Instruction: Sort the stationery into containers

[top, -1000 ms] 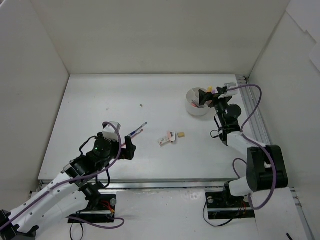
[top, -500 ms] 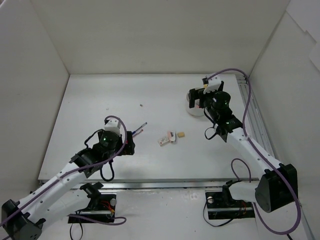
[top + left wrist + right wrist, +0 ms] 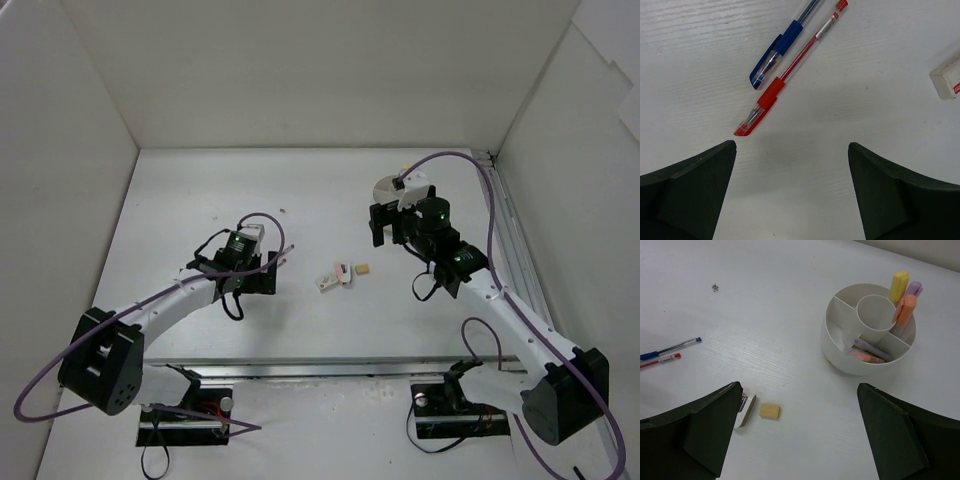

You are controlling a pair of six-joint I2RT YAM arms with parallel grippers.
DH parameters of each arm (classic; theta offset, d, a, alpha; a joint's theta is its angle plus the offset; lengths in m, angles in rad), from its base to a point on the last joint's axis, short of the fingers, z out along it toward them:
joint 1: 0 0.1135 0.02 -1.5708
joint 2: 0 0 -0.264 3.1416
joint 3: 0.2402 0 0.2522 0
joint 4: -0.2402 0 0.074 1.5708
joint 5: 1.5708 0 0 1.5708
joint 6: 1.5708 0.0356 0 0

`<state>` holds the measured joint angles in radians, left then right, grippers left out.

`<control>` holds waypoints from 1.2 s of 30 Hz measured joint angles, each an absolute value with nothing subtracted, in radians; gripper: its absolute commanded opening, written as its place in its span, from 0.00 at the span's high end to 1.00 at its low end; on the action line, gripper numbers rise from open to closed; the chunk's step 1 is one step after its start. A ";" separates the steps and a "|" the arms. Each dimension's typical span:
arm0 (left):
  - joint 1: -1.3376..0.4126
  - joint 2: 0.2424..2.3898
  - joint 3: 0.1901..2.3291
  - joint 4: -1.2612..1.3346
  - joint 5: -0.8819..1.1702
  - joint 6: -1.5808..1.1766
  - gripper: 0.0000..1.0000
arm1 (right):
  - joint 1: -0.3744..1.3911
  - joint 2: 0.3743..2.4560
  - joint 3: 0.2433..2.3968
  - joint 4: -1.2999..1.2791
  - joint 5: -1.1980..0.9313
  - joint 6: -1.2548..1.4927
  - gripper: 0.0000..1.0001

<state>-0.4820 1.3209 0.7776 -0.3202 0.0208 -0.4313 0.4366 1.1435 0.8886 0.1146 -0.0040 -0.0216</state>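
Observation:
A blue pen [image 3: 785, 42] and a red pen [image 3: 785, 75] lie side by side on the table, just beyond my left gripper [image 3: 791, 146], which is open and empty. In the top view the pens [image 3: 277, 258] lie right of the left gripper [image 3: 258, 280]. My right gripper [image 3: 799, 386] is open and empty, above the table between a tan eraser [image 3: 769, 411] and the round white divided dish [image 3: 840, 360]. The dish holds upright yellow [image 3: 900, 282], purple [image 3: 914, 289] and orange [image 3: 905, 310] markers and others lying flat [image 3: 867, 352]. A pink and white stapler lies beside the tan one.
In the top view the white block, stapler and tan eraser [image 3: 363, 268] lie mid-table, between both grippers. The right gripper [image 3: 383, 232] partly hides the dish [image 3: 386, 188]. White walls enclose the table on three sides. A small dark speck [image 3: 715, 287] lies near the table's middle, toward the back.
The left gripper has moved down toward the pens. The right gripper has drawn back from over the dish toward the table's middle.

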 measured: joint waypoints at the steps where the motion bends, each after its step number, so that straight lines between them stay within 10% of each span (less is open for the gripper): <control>1: -0.482 1.341 0.781 -0.308 0.022 -0.422 0.12 | 0.437 1.134 0.887 0.107 -0.004 -0.020 0.02; 9: -0.482 1.497 0.817 -0.285 -0.031 -0.393 0.15 | 0.439 1.099 0.860 0.084 -0.008 -0.020 0.02; 30: -0.741 1.612 0.897 -0.296 -0.112 -0.458 1.00 | 0.440 1.023 0.838 0.070 -0.033 0.007 0.02; 36: -0.766 1.594 0.896 -0.316 -0.093 -0.487 1.00 | 0.448 0.991 0.819 0.061 -0.034 0.015 0.02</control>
